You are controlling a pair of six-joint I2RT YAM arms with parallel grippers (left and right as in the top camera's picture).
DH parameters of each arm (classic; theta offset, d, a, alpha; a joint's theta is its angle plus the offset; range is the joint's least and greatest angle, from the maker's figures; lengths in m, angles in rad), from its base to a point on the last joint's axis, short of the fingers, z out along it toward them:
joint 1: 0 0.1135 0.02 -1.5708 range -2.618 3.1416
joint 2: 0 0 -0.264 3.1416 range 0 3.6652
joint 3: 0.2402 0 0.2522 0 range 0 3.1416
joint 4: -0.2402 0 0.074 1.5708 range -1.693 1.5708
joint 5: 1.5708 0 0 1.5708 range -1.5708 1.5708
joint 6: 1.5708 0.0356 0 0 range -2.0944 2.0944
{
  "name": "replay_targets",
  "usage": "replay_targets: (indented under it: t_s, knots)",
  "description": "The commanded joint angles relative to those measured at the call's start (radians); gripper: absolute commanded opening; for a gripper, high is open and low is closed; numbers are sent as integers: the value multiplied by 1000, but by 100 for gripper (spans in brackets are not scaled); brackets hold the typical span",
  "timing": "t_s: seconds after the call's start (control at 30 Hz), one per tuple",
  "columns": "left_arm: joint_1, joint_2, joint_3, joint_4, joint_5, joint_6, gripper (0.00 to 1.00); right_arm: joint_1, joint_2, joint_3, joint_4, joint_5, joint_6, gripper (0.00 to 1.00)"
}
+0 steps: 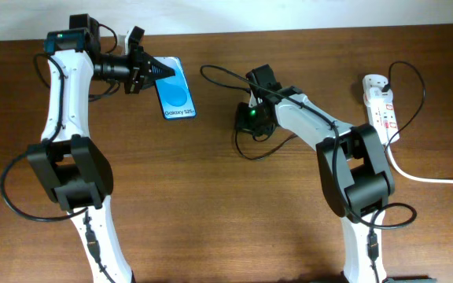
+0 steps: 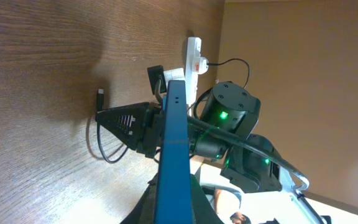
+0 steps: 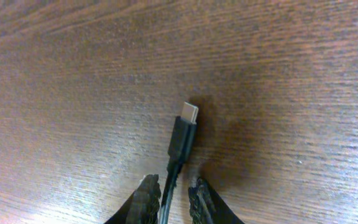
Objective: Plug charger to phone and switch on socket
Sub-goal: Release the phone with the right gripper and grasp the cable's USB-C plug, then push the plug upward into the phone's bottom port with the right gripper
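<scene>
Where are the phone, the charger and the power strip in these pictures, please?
phone (image 1: pixel 177 93): overhead view, on the middle of its blue screen.
charger (image 3: pixel 183 135): right wrist view, on the black housing of its plug.
power strip (image 1: pixel 383 106): overhead view, on the middle of its white body.

One phone (image 1: pixel 175 90), one charger (image 3: pixel 182 140), one socket (image 1: pixel 382 106), one table (image 1: pixel 211 212).

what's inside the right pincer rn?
The charger cable lies between the fingers of the right pincer, with its plug sticking out ahead above the wooden table. How far the cable runs back inside the pincer is cut off by the frame edge.
</scene>
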Motion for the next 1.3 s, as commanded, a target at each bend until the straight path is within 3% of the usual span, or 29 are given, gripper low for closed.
replay_targets:
  t_s: [0.0,0.13,0.2,0.27,0.37,0.43,0.57,0.73,0.9,1.07,1.17,1.27]
  knots:
    - [1,-8,10,-1,29,13,0,8,65,12,18,15,42,23]
    - [1,-8,10,-1,28,13,0,8,85,12,25,17,63,19]
    - [1,-8,10,-1,29,12,0,5,85,13,12,17,62,4]
    - [1,-8,10,-1,28,12,0,3,82,13,5,8,52,4]
    - [1,-8,10,-1,18,12,0,-14,45,25,10,-134,-135,4]
    - [1,-8,10,0,17,13,0,-35,-29,26,1,-251,-264,4]
    - [-10,-8,10,1,11,32,0,-80,-233,26,-102,-340,-381,4]
    - [-45,-8,10,22,0,39,0,-117,-438,26,-175,-397,-414,4]
    - [-83,-8,10,26,37,48,0,-224,-579,26,-368,-499,-484,4]
    - [-126,-8,10,58,175,121,0,-270,-621,18,-561,-560,-592,4]
    - [-134,-8,10,116,325,120,0,-226,-621,-55,-513,-633,-600,4]
    - [-134,-8,10,120,381,120,0,-140,-621,-150,-320,-642,-472,4]
